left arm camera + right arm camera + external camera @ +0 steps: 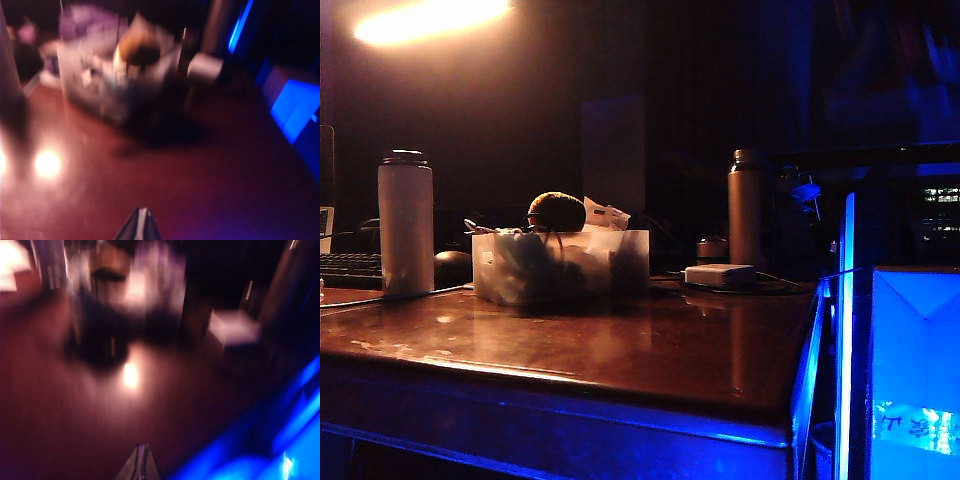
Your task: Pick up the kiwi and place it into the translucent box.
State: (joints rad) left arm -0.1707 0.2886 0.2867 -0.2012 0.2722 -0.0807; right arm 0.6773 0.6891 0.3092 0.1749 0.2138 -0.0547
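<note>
Bare desk (pixel 620 350) nearest; the kiwi (pixel 557 211) sits in the translucent box (pixel 560 265). My left gripper (pixel 142 220) and right gripper (pixel 141 456) hang empty, jaws clenched: done.

My right gripper (pixel 141 460) is pinched shut over bare wooden table (pixel 75 415). Way ahead, super blurry, kiwi (pixel 111 262) sits in the translucent box (pixel 130 285), white adapter (pixel 234 326) off beside it.

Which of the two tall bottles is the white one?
The white bottle stands left of the translucent box; the other bottle, on the right, is darker and metallic-looking.
</note>
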